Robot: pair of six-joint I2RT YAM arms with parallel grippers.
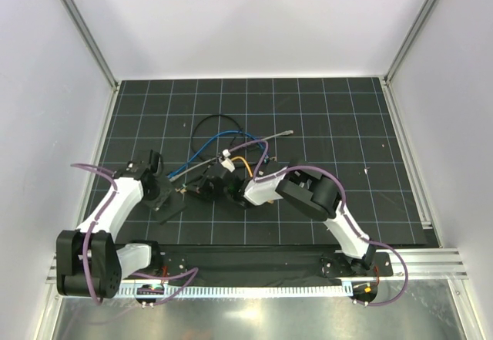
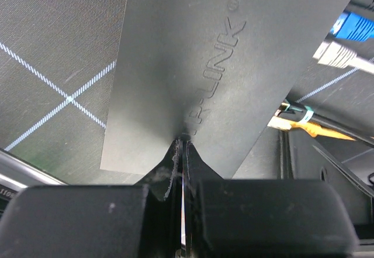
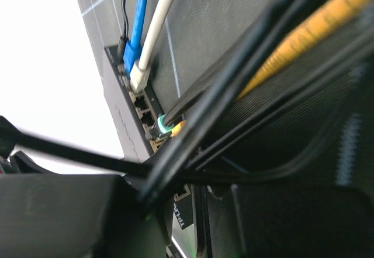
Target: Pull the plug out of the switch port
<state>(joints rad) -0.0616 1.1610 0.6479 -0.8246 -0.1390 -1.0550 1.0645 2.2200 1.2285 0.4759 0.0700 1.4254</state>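
**A:** Plug (image 3: 166, 128), teal boot on a black lead, looks seated in its port. Task not done, I'd judge.

**B:** Where's the switch (image 2: 193, 65)?

**A:** Left of the tabletop's (image 1: 323, 124) middle, toward the near edge, with one end under the left gripper (image 2: 182, 148). That gripper's fingers are pressed together, tips against the switch's top close to its edge. Probably bracing it.

**B:** Right gripper (image 1: 231, 182)?

**A:** Down over the port row, near the plug. Leads cross its camera. I cannot tell whether its fingers are spread or pinching anything.

**B:** What's left, then?

**A:** Confirm a hold on the plug, likely press its latch, then the pull itself.

**B:** Room for that?

**A:** Tight at the ports. The blue cable (image 3: 138, 24) and white cable (image 3: 156, 30) are plugged in just beside it, two open sockets between. Loops of lead lie toward the far edge. Past them and toward the right edge the grid is bare. The walls stand well apart from the work.
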